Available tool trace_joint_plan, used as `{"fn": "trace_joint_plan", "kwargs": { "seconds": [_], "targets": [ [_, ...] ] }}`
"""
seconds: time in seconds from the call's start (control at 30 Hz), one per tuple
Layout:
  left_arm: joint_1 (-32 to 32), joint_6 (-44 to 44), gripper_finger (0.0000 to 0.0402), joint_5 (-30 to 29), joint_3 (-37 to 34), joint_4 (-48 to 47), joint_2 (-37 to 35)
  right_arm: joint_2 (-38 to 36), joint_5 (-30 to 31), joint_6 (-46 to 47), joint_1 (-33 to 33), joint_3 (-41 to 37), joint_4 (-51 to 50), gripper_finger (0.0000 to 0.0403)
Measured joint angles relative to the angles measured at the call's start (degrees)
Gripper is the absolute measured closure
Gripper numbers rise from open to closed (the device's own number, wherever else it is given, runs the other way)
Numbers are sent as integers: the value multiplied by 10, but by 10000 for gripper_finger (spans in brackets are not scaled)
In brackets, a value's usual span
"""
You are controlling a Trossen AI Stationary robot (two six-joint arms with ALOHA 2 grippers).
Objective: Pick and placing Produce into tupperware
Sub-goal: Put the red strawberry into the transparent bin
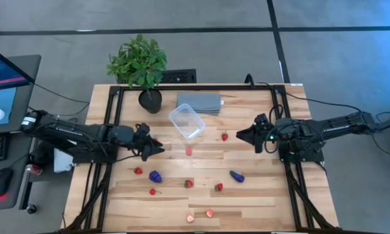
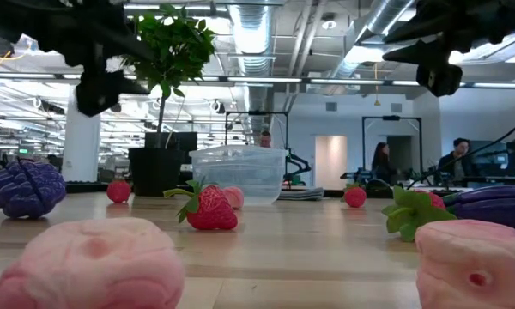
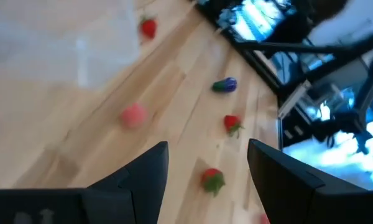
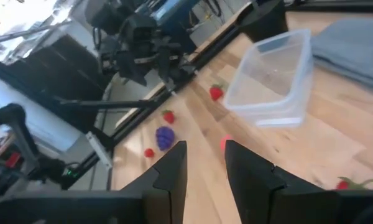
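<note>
Nearest the low camera, two pale pink toy fruit pieces (image 2: 90,262) lay on the wooden desk (image 1: 260,201), with red strawberry pieces (image 2: 210,209) and a dark purple berry (image 2: 26,187) behind them. We judged the task barely begun: the small clear plastic tupperware box (image 1: 186,121) looked empty, and all the produce we could see lay scattered around it. Our left hand (image 1: 157,149) hovered open and empty; our right hand (image 1: 242,135) was partly open, apparently holding nothing.

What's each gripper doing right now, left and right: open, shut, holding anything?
Left gripper: open, empty, raised above the table.
Right gripper: partly open, nothing between its fingers, also raised.
</note>
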Motion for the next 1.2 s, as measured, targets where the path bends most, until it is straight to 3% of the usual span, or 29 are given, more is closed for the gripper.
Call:
{"fn": "trace_joint_plan", "kwargs": {
  "seconds": [0.2,0.37,0.5,0.6,0.77,1.03,1.13,1.2],
  "targets": [
    [-10,-197,191,-66,0,-102,0,0,-25,-24,0,0,-1,268],
    [-23,-266,192,-110,1,-128,1,0,-27,-40,-1,0,-1,262],
    [-32,-296,210,-127,50,-259,23,0,-26,-52,-1,0,-2,246],
    [-33,-297,232,-147,108,-361,59,0,-25,-57,-1,0,-2,231],
    [-25,-222,262,-165,193,-438,125,0,-20,-63,-1,0,-3,207],
    [-4,-178,269,-153,219,-356,200,0,-20,-69,-1,0,-3,184],
    [-1,-151,269,-200,218,-321,221,0,-20,-71,-1,0,-2,184],
    [3,-141,269,-187,219,-296,227,0,-20,-71,-1,0,-2,184]
  ]
}}
